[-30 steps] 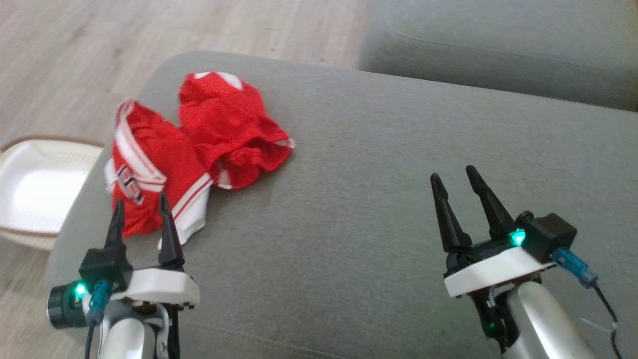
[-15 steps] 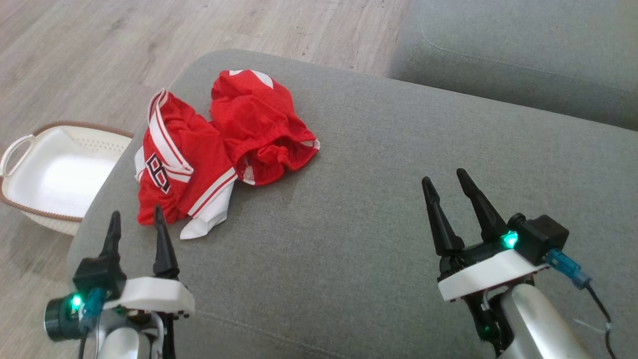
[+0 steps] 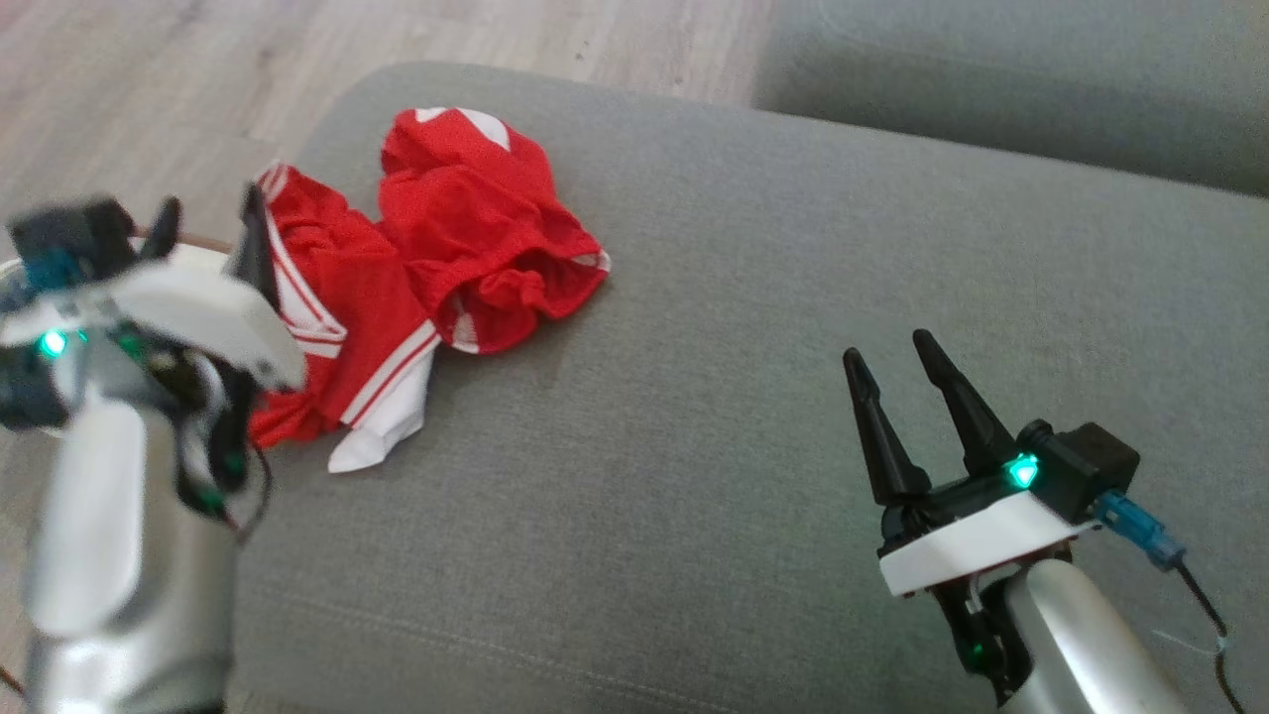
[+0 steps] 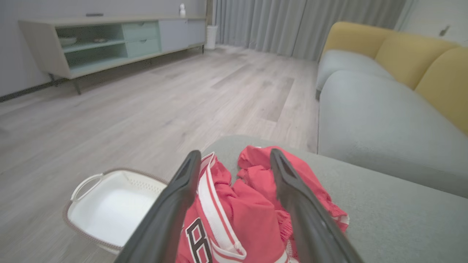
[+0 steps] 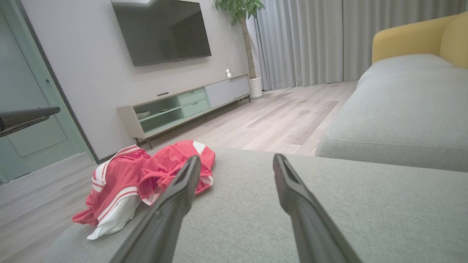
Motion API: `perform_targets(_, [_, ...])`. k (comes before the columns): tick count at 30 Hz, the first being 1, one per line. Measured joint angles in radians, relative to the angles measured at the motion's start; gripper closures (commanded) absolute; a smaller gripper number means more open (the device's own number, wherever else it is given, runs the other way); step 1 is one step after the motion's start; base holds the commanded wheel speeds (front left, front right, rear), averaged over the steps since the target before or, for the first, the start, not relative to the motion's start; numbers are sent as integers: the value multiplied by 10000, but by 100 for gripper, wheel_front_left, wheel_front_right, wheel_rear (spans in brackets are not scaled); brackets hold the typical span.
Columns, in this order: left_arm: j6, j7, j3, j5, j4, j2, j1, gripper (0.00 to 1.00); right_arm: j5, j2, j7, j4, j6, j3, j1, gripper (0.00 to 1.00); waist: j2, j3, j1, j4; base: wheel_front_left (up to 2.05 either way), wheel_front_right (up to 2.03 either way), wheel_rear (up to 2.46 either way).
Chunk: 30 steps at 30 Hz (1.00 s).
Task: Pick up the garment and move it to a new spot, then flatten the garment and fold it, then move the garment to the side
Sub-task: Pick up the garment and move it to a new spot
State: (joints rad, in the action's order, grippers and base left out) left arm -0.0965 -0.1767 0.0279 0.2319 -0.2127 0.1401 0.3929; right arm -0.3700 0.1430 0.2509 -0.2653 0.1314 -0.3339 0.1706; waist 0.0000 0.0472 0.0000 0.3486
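Garment (image 3: pixel 446 228) crumpled; left gripper (image 3: pixel 210 212) risen beside it, right gripper (image 3: pixel 887 347) unmoved; both agape, empty.

PrimeBot's right gripper (image 3: pixel 886 345) is showing two long black fingers (image 3: pixel 892 446), each tapering to a point and set in a black bracket on a white plate (image 3: pixel 977 545). A green light (image 3: pixel 1022 472) is glowing beside a black camera block (image 3: pixel 1086 461), and a blue connector (image 3: pixel 1140 531) is feeding a thin black cable (image 3: pixel 1205 605). The right forearm (image 3: pixel 1081 635) is gleaming silver and rounded. On the blurred left gripper (image 3: pixel 211 208), a matching white flange (image 3: pixel 198 312) is capping the silver left forearm (image 3: pixel 99 516). A second green lamp (image 3: pixel 50 344) is shining under a teal plug (image 3: pixel 50 268), with a dark wire (image 3: pixel 253 496) looping alongside. Seen close, the left fingers (image 4: pixel 172 212) are looking matte charcoal, grooved along the inner faces.
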Motion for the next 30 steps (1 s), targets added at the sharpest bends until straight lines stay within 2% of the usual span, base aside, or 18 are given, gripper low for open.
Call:
perform_targets(3, [-33,-1333,-238,240,-867,301,978,0,-69,100,0,82,0,-63,41,0,0,254,0,-200,0,0,0])
perform_targets(7, [-153,-2370,-671,604,-2351,721,1986,0,-140,337,0,150,0,-94,194,0,0,664,0,-558,0,0,0])
perform_targets(11, [-307,-2857,-1001,719,-3799,1141,2883,0,-265,512,0,282,0,-140,592,0,0,1120,1,-966,0,0,0])
perform_targets(15, [-274,-3147,-1131,970,-5106,1279,3307,0,-353,639,0,362,0,-146,887,0,0,1590,1,-1396,0,0,0])
perform_targets(20, [-635,-3473,-1302,961,-6853,1578,3316,0,-454,738,0,426,0,-146,1127,0,0,2138,2,-1974,0,0,0])
perform_targets(21, [-635,-3461,-1327,966,-7014,1599,3316,25,-456,767,0,428,0,-146,1161,0,0,2191,2,-2048,0,0,0])
perform_targets(22, [-631,-3400,-1338,966,-7133,1609,3318,69,-464,786,0,428,0,-134,1179,0,0,2226,2,-2106,0,0,0])
perform_targets(23, [-612,-3319,-1338,968,-7241,1611,3324,100,-497,796,0,426,0,-121,1187,0,0,2242,2,-2147,0,0,0])
perform_targets(28, [-234,-2663,-1329,1066,-7848,1695,3396,100,-527,825,0,387,0,-105,1187,0,0,2044,0,-2118,0,0,0])
perform_targets(30, [44,-2408,-1266,1060,-8182,1791,3553,100,-527,798,0,313,0,-159,1197,0,0,1926,0,-2105,0,0,0])
